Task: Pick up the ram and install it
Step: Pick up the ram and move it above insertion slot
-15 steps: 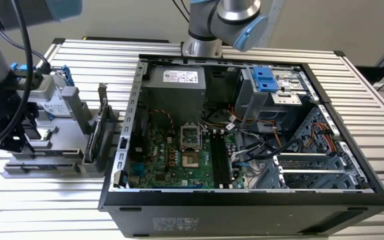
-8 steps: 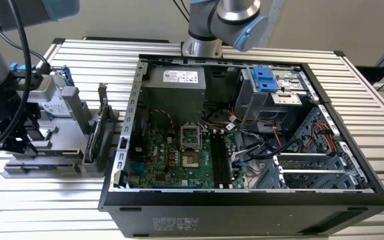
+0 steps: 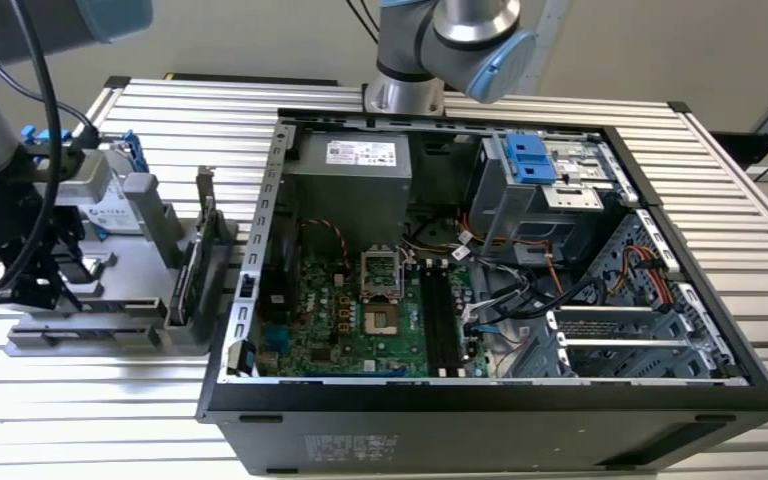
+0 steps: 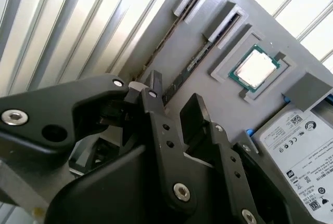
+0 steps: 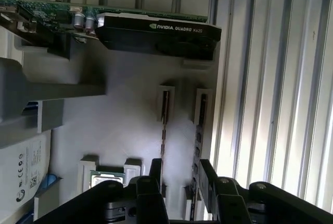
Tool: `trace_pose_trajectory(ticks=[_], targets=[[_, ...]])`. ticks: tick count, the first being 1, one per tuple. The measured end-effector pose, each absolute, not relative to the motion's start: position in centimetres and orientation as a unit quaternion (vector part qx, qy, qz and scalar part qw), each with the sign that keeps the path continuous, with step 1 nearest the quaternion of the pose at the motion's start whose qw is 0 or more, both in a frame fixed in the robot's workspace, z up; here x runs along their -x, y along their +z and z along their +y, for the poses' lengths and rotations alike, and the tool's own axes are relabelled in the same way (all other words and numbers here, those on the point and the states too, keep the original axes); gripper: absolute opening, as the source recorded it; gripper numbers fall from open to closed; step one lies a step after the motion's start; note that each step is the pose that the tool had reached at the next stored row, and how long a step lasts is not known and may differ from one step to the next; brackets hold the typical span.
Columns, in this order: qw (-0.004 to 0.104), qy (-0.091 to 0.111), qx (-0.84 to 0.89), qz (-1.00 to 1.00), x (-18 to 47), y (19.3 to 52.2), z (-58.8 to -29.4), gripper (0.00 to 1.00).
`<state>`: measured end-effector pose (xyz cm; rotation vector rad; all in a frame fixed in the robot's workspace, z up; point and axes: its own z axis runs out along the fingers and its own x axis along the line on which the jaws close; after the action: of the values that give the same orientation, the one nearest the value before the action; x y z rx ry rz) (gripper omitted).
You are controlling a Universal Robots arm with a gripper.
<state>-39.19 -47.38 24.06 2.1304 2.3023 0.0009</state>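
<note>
Two ram sticks stand on edge in slots of a grey holder [image 5: 119, 109]. One ram stick [image 4: 182, 76] [image 5: 164, 130] is on the side of the small silver chip, and the other ram stick [image 4: 171, 29] [image 5: 199, 135] runs parallel beside it. My gripper [image 4: 174, 96] [image 5: 181, 169] is open and low over them. In the second wrist view its two black fingers [image 4: 155, 86] straddle the stick nearer the chip. In the exterior view the gripper [image 3: 37, 280] hangs over the holder at the left. The motherboard's black slots [image 3: 438, 320] lie inside the open case.
On the holder also sit a graphics card [image 5: 156, 29] [image 3: 184, 270] on edge, a square silver chip [image 4: 255, 68] [image 5: 106, 178] and a hard drive [image 4: 302, 146] [image 5: 21, 167]. The open computer case [image 3: 491, 400] with its cables fills the exterior view's middle and right, on a slatted metal table [image 3: 91, 420].
</note>
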Motion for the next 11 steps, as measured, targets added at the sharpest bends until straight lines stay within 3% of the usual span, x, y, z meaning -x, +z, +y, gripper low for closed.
trace_pose_trajectory(ticks=[11], targets=[[0.002,0.000,-0.660,0.752,39.19,23.53,-47.98,1.00]])
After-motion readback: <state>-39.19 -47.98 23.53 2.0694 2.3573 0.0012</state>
